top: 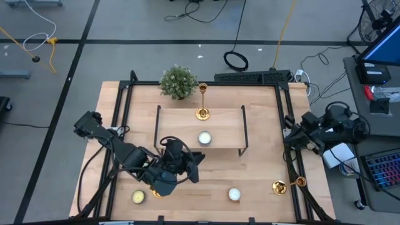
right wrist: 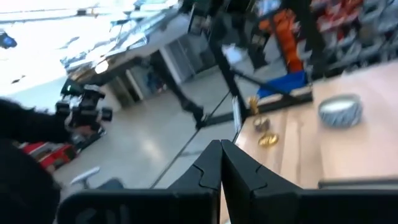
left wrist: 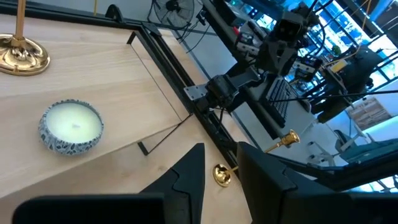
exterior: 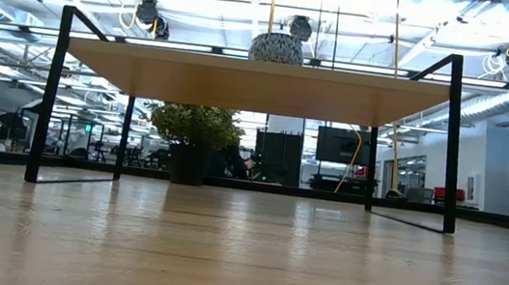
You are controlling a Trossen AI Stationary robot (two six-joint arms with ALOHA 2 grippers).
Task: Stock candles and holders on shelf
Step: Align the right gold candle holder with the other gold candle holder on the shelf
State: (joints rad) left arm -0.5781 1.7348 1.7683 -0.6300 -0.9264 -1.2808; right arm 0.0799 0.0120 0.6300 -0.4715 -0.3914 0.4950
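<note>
Left tool: fingers parted a little with nothing between them, hovering over the table just in front of the shelf.
Right tool: fingers pressed together and empty, parked at the table's right edge.
Shelf: pale wood board on thin black legs, set mid-table toward the back.
On the shelf: one gold candlestick upright near the back edge, and a white candle in a patterned blue-and-white cup near the front edge.
On the table: a second gold candlestick upright at front right, a white candle at front centre, a yellowish candle at front left beside the left arm.
Plant: small green bush behind the shelf.
</note>
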